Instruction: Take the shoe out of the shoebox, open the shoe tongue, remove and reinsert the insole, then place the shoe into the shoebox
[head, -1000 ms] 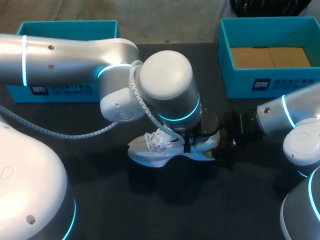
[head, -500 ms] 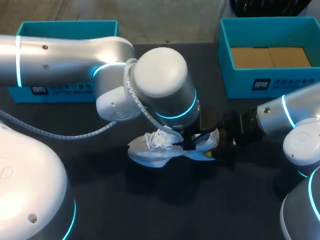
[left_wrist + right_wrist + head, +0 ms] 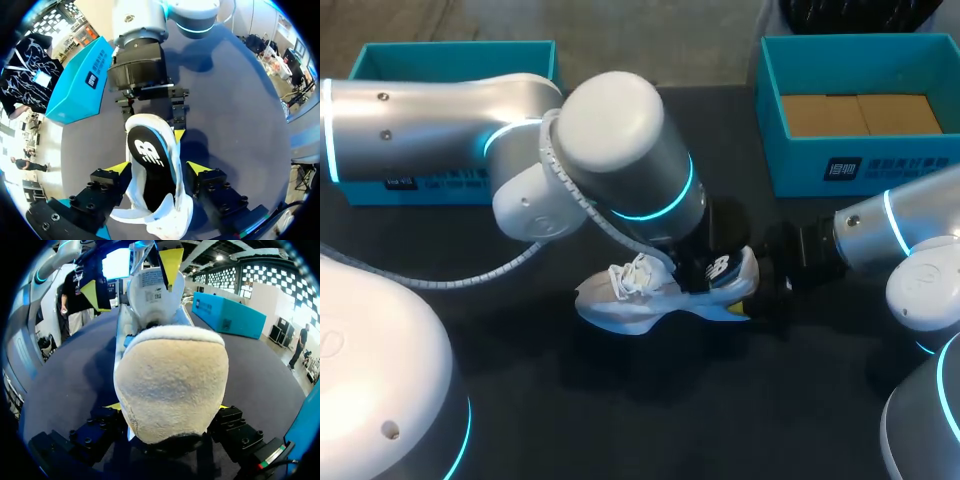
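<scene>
A white shoe [image 3: 638, 300] lies on the black table, toe toward my left arm. My right gripper [image 3: 767, 283] is shut on its heel [image 3: 170, 385], one finger on each side. The right gripper [image 3: 166, 407] shows only slivers of its yellow tips beside the heel. A dark insole [image 3: 150, 160] lies inside the shoe's opening. My left gripper [image 3: 159, 169] hangs just above the shoe's middle. It is open, with a yellow tip off each flank of the shoe. In the head view my left arm [image 3: 620, 150] hides those fingers.
A teal shoebox [image 3: 772, 120] with a cardboard floor stands at the back right. A second teal box [image 3: 450, 60] sits at the back left, partly behind my left arm. Bare black tabletop [image 3: 650, 400] stretches in front of the shoe.
My left gripper has opened, and the left arm has pulled up a little off the shoe. The shoe and the right gripper have not moved.
</scene>
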Motion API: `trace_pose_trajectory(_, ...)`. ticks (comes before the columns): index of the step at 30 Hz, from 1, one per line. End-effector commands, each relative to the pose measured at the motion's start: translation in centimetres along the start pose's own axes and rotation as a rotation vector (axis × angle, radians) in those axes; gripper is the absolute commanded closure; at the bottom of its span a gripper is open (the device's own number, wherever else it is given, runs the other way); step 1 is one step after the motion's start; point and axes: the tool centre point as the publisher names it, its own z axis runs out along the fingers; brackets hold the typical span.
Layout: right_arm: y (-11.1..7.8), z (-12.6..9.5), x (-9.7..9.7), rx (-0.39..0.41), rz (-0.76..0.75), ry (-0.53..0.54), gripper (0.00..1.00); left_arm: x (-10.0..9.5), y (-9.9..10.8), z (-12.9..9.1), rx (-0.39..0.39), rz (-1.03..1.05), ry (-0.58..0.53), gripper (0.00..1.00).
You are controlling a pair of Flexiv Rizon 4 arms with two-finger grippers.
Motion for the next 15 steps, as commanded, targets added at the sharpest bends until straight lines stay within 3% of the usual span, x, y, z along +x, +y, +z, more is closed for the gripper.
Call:
trace_pose_trajectory(1, 0.1, 0.1, 0.0, 0.003, 0.001, 0.000, 1.00, 0.0, 0.6, -1.1, 0.031, -0.001, 0.017, 0.35)
trace_pose_trajectory(15, 0.1, 0.1, 0.0, 0.003, 0.001, 0.000, 1.00, 0.9, 0.5, -3.8, 0.077, 0.006, 0.045, 0.34)
